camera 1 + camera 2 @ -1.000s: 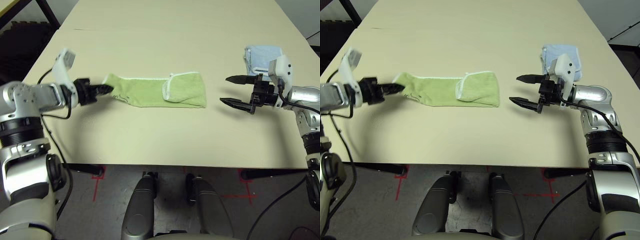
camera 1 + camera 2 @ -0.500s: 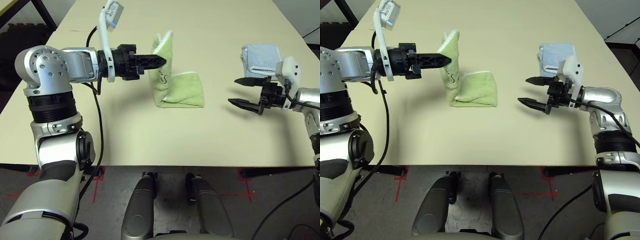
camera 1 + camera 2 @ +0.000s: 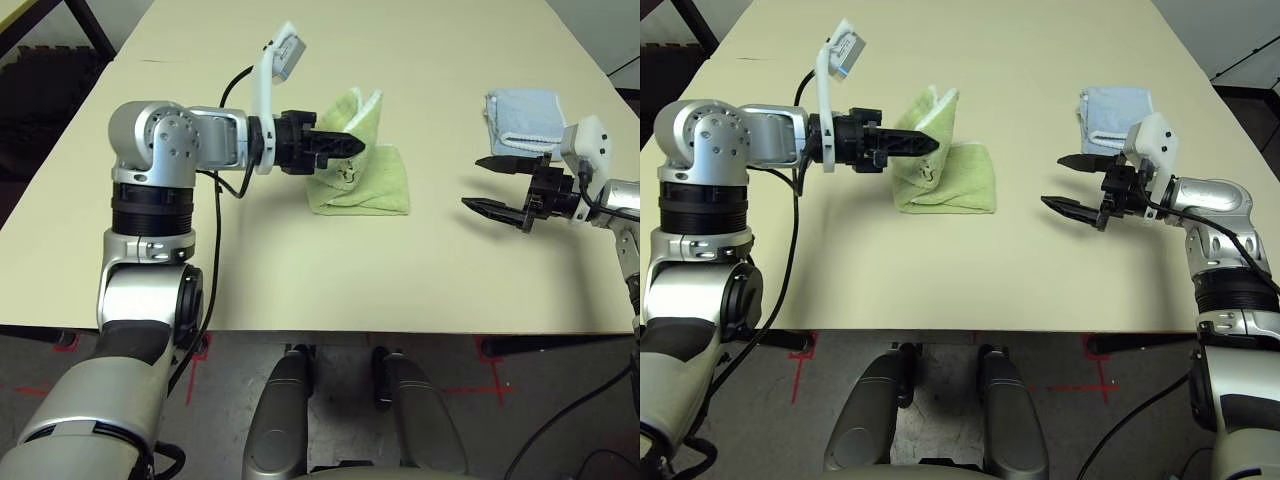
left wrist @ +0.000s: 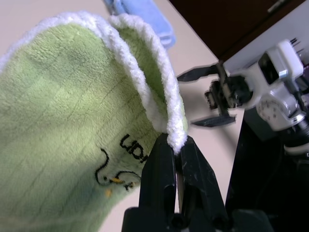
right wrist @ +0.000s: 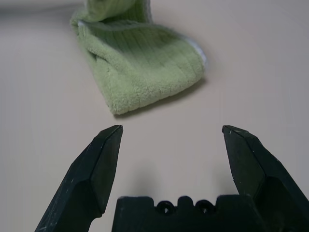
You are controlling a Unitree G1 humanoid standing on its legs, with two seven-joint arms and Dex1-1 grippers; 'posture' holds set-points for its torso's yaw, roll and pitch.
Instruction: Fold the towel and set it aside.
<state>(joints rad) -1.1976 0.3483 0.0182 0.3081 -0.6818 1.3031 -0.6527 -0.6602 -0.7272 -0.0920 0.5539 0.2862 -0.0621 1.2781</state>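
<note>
Towel (image 3: 362, 172), light green terry cloth with white edging, sits mid-desk (image 3: 300, 270), one end pinched in the left gripper (image 3: 352, 146); lay it squarely over the flat half while the right gripper (image 3: 488, 183) waits, jaws spread.

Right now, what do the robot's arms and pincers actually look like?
Both arms are silver metal cylinders with black ringed joints and loose black cables. Each ends in a black gripper, left gripper and right gripper, with two tapering pointed fingers. A white camera bracket rises from each wrist.

The left arm reaches across toward the right, its gripper (image 3: 352, 146) pinched tight on the towel (image 3: 372, 184). The right gripper (image 3: 484, 183) points leftward, fingers spread wide, holding nothing.
</note>
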